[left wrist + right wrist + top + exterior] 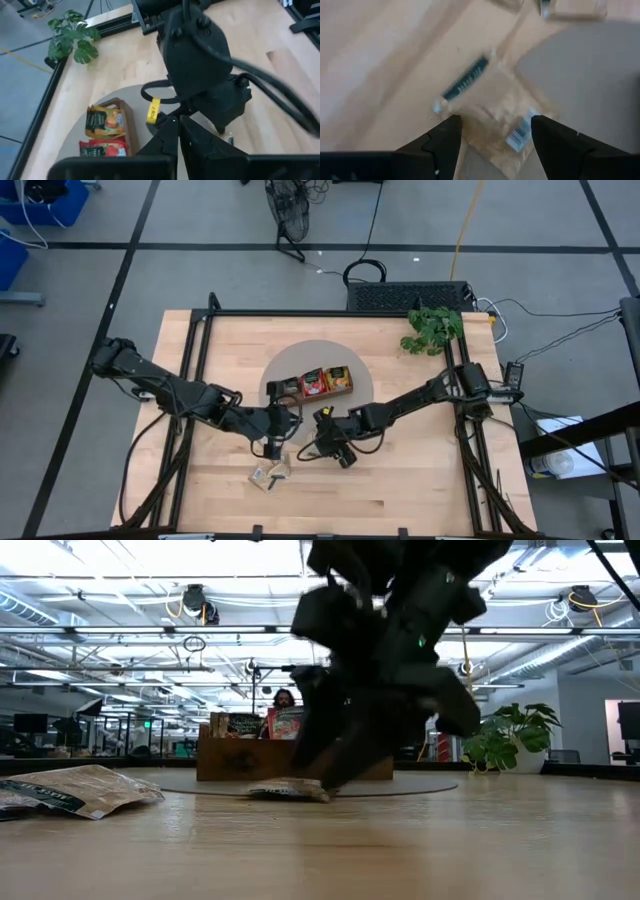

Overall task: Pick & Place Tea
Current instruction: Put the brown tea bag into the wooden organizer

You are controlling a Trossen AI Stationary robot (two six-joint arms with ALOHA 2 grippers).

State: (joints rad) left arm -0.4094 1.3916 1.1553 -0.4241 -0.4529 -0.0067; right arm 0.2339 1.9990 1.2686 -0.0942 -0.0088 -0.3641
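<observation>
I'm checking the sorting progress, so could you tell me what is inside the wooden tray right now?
The wooden tray holds upright tea sachets: red ones in the middle compartment and yellow ones at the plant end. The third compartment looks dark; it holds a dark green tea sachet.

Overhead and table-level cameras share the wooden tray (312, 383); the right wrist camera, seemingly, hangs close over the tabletop.

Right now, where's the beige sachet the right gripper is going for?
The beige sachet lies flat at the grey mat's near edge, between the right gripper's open fingers, in front of the tray.
</observation>
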